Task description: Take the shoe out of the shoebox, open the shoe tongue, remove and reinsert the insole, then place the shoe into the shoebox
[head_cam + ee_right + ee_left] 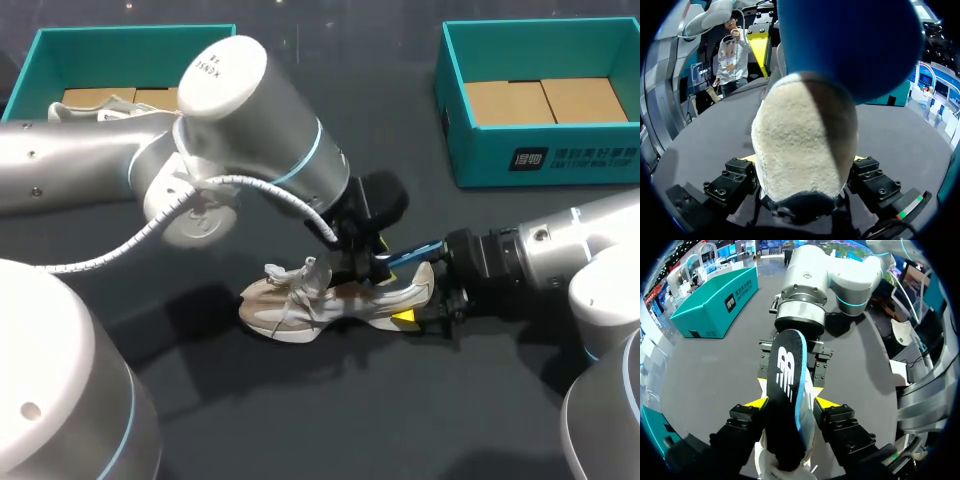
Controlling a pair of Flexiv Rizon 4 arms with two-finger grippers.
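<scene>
Beige shoe on the table, heel pinched in the right pincer; blue-edged insole between the fingers of the left pincer just above. Left wrist: fingers opening around both insole edges. Right wrist: closed around the fuzzy heel, seemingly firmly. Risk: insole buckling at the collar if pushed askew. Count: one shoe here, another in the left box, one insole, two boxes, left box and right box, beyond the pincers.
</scene>
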